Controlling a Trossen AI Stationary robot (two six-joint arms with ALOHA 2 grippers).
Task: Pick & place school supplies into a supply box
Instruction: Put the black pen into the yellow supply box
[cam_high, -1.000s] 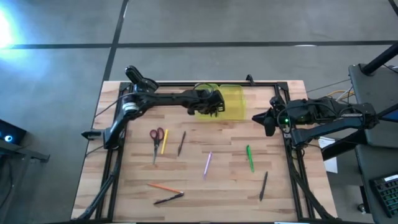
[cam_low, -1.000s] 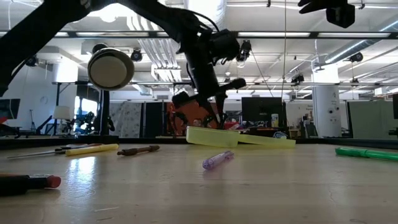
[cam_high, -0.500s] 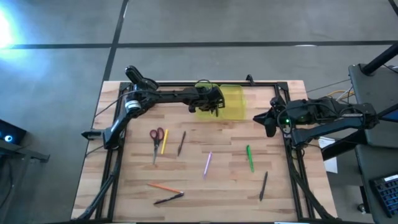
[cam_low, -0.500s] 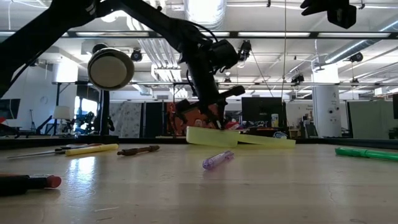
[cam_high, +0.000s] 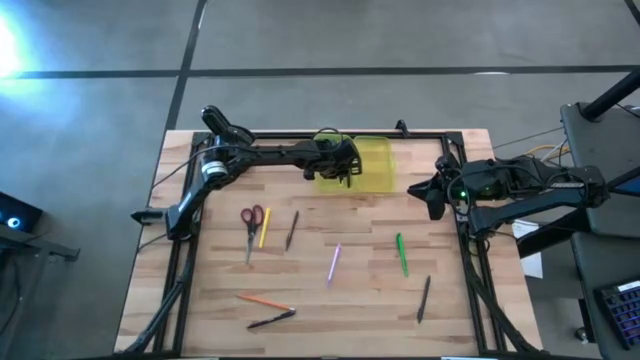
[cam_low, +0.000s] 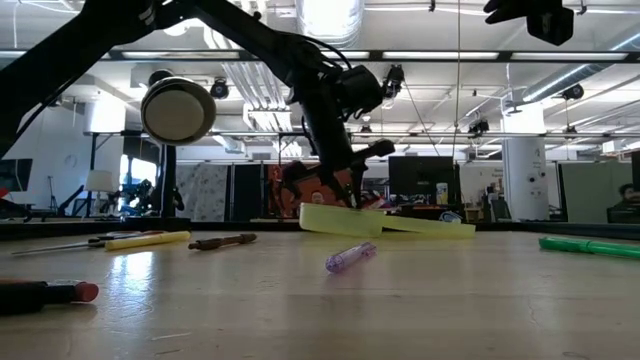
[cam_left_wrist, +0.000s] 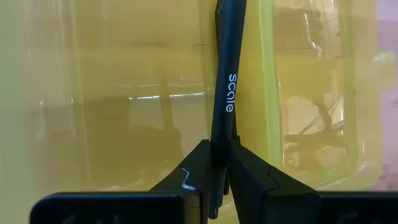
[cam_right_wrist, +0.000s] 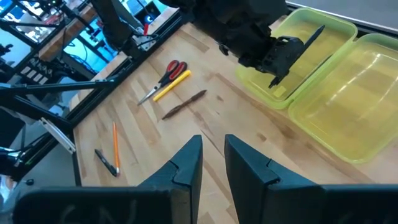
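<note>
Since a second ago, the left arm has drawn back slightly over the supply box (cam_high: 368, 165) at the desk's (cam_high: 330, 300) twelve o'clock edge. Left fingers (cam_left_wrist: 219, 163) pinch a black pen (cam_left_wrist: 225, 81) above one yellow half. Right fingers (cam_right_wrist: 212, 160), slightly parted and empty, hover at three o'clock.

The left end effector (cam_high: 345, 170) is sitting a little farther back over the yellow case (cam_high: 372, 164) than a second ago, its arm having swung slightly toward the far edge of the tabletop (cam_high: 320, 300). In the low view it is hanging a touch nearer the case's near half, with the black pen (cam_left_wrist: 224, 93) between its fingers (cam_left_wrist: 199, 165). A person's head (cam_low: 627, 193) is now showing at the room's right edge.
</note>
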